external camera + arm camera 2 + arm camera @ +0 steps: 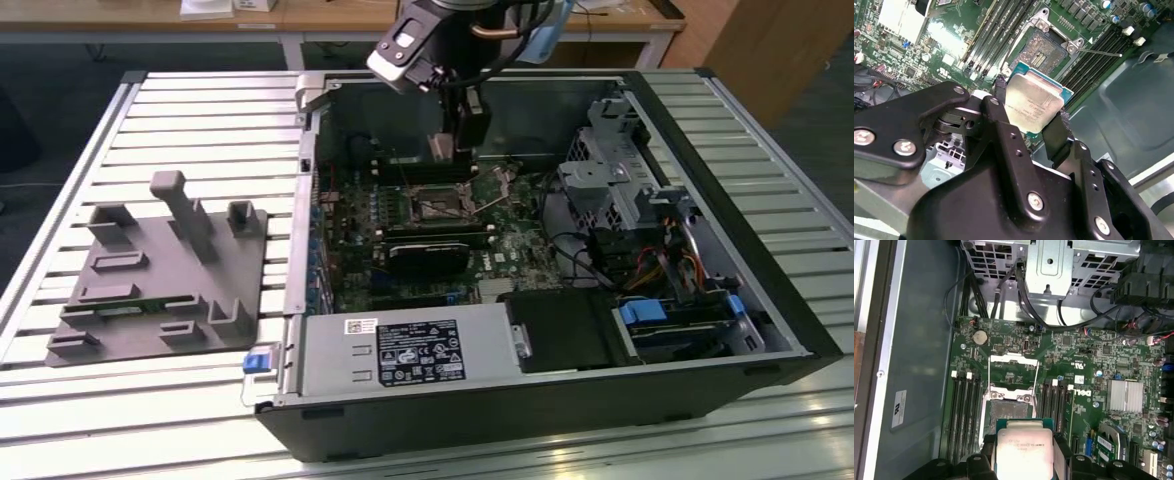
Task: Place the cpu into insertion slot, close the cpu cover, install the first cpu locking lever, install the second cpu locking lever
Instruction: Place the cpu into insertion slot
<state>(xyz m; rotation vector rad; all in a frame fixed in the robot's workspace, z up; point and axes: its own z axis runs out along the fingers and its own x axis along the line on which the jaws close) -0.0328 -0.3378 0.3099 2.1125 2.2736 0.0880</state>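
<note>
My gripper [451,150] hangs inside the open computer case, shut on the cpu [441,147], a flat square chip with a pale metal top. In both wrist views the chip sits clamped by its edges between two black fingers [1000,90], the cpu [1034,102] level above the green board. The insertion slot [1006,407] lies open just beyond the held cpu [1024,447], its dark centre bare [1046,47]. The cpu cover [1013,359] stands swung up at the slot's far side. Two thin locking levers [989,377] stick up beside it.
Long black memory slots [961,410] flank the socket on both sides. A black block [430,252] lies on the board near the socket. A drive cage [614,180] and cables fill the exterior view's right. A grey fixture [160,270] sits on the slatted table outside the case.
</note>
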